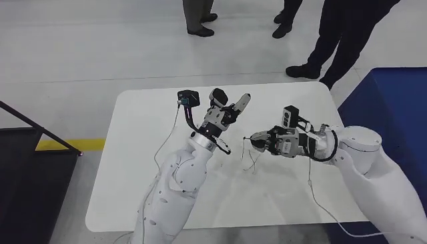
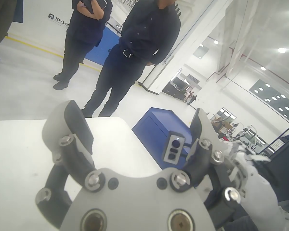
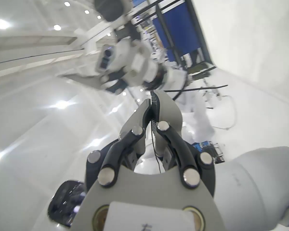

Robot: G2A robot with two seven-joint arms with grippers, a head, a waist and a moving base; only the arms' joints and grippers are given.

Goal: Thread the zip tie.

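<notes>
A thin black zip tie (image 3: 155, 111) is pinched between my right gripper's (image 3: 151, 100) fingers, its strap running back toward the wrist. In the top view the right gripper (image 1: 253, 141) hovers over the middle of the white table (image 1: 140, 177), shut on the zip tie (image 1: 247, 152), whose loose ends dangle toward the tabletop. My left gripper (image 1: 231, 103) is just beyond and left of it, pointing up and away, open and holding nothing. In the left wrist view the left gripper (image 2: 136, 112) has its black-padded fingers (image 2: 78, 123) spread wide.
A blue cabinet (image 1: 390, 104) stands beside the table's right edge. Several people stand on the floor past the far edge. A black rail (image 1: 33, 131) runs off the table's left side. A thin white cable (image 1: 163, 144) lies along the left arm.
</notes>
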